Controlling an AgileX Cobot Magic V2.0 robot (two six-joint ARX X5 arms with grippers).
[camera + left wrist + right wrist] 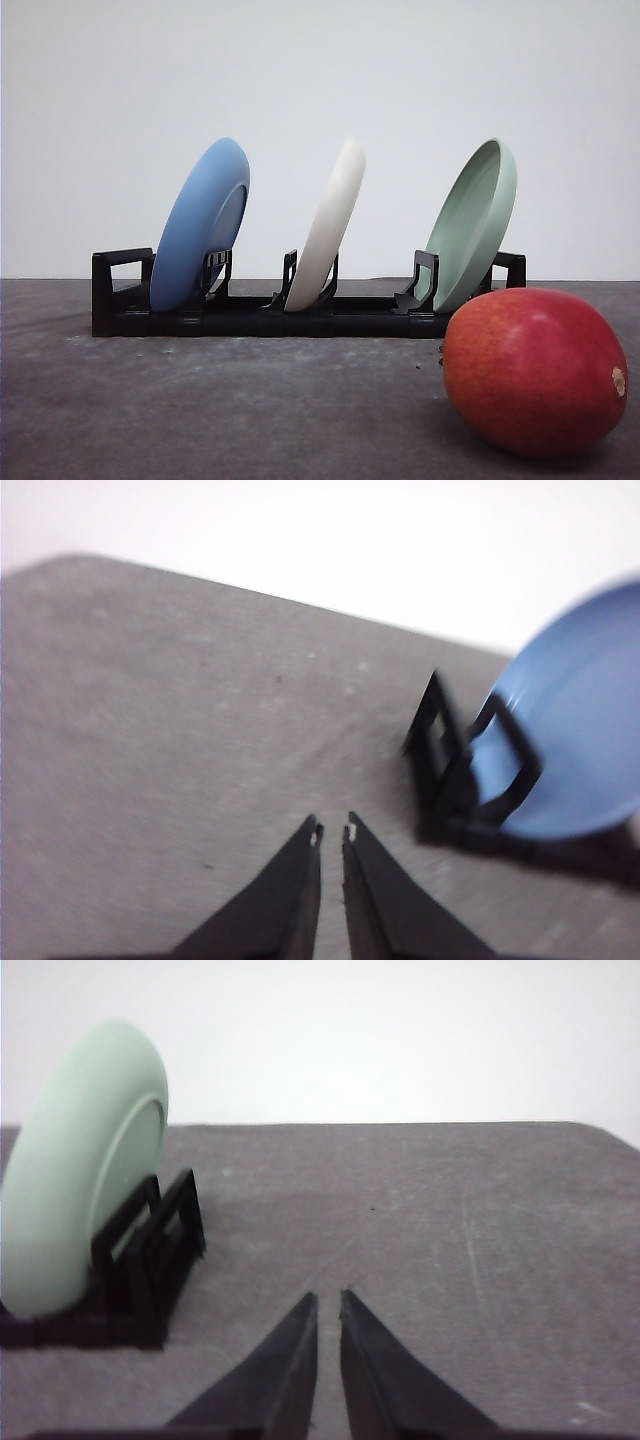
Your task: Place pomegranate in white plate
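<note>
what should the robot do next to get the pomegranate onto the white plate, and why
Probably open the left gripper and move it toward the white plate. The fruit lies free on the table's right side, in front of the rack, while the white plate stands on edge in the middle slot. Both grippers, including the left gripper, look shut and hold nothing.

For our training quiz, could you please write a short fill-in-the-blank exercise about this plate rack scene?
1. In the black rack, the white plate stands between the blue plate and the ____ plate.
2. The pomegranate rests on the ____, not on any plate.
3. All three plates stand on edge, leaning toward the ____ in the front view.

Missing words: green; table; right
</note>
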